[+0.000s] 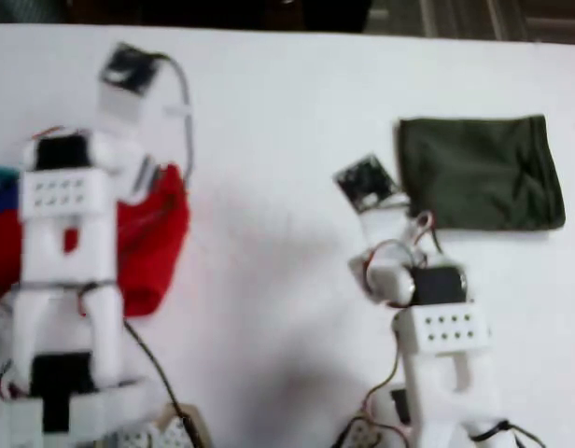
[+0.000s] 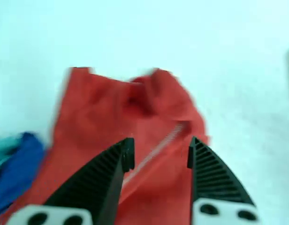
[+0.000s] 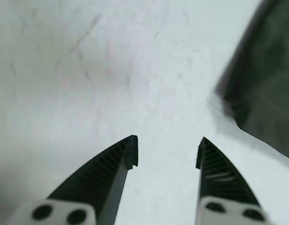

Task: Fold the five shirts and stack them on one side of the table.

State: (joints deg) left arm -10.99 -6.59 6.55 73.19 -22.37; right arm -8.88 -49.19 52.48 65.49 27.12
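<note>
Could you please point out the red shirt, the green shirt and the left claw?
red shirt (image 2: 102,110), left wrist view, its flat middle.
green shirt (image 1: 479,173), high view, middle of the folded cloth.
left claw (image 2: 161,144), left wrist view, midway between its fingertips.

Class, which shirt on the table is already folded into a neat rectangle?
The dark green cloth shirt, lying flat with straight edges; the red cloth shirt is bunched and rumpled.
</note>
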